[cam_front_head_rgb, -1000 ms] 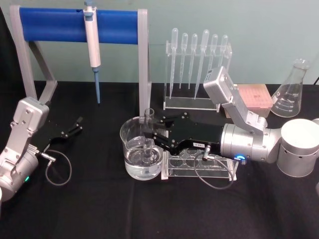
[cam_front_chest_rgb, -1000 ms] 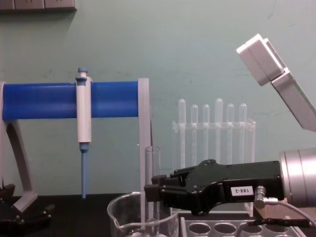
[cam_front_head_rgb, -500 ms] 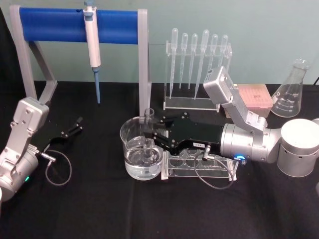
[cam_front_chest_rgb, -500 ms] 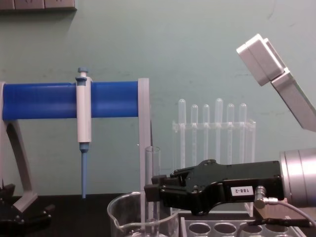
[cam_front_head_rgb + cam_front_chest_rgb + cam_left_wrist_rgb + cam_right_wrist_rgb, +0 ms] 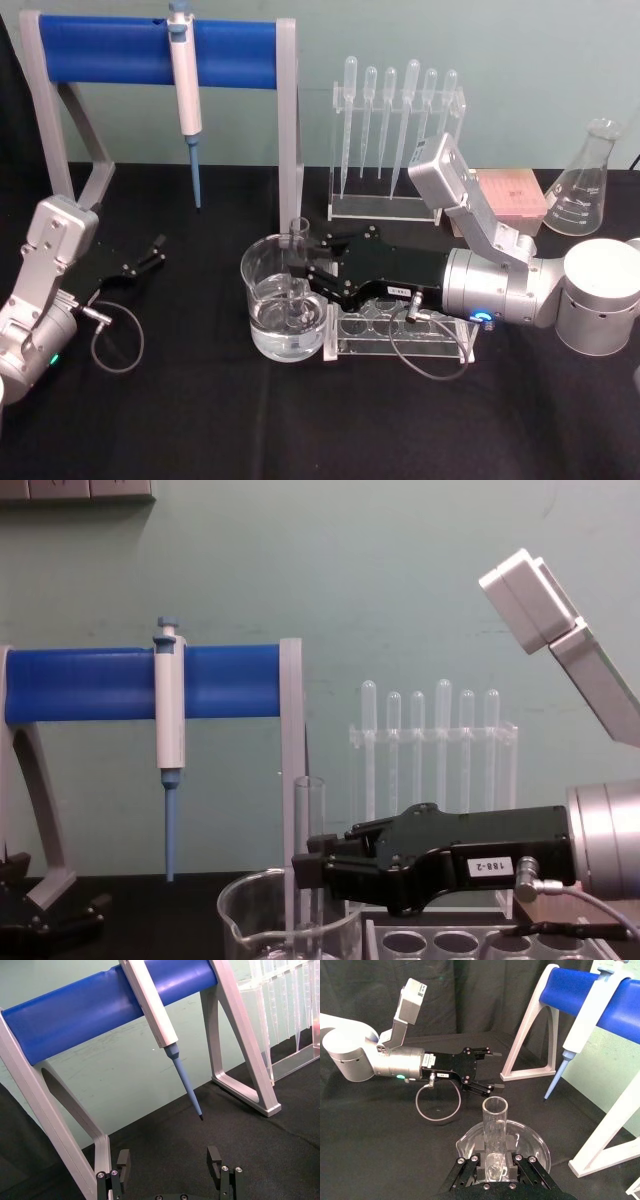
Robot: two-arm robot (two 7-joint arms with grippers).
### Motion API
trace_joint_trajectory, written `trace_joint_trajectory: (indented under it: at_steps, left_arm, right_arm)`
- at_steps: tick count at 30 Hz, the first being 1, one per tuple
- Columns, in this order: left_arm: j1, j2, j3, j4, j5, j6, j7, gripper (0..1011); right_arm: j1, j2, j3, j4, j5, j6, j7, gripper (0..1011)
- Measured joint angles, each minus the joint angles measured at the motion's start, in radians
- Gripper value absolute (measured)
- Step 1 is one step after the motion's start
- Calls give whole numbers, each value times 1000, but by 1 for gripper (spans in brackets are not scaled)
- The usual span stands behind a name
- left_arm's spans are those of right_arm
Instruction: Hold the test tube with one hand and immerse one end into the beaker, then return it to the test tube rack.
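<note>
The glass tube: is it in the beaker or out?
In. The tube stands upright in the right gripper, its lower end below the rim of the beaker, in the water. The left gripper rests open on the left.

Right pincer [image 5: 306, 276] grips test tube [image 5: 297, 240] upright, lower end in beaker [image 5: 254, 290]; left pincer [image 5: 152, 253] parked far left.

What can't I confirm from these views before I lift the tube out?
- Test tube bottom end: chest view, cut off by the lower edge; right wrist view, behind the right gripper.
- Whether it touches the beaker floor: head view, distorted by liquid and glass.
- Test tube rack rear holes: head view, partly covered by the right gripper.
</note>
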Motion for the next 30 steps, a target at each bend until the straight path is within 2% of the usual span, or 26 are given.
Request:
trace_joint_trajectory:
  at_steps: [30]
  left_arm:
    - [0,0,0,0,0,0,0,1000]
  right_arm:
    - [0,0,0,0,0,0,0,238]
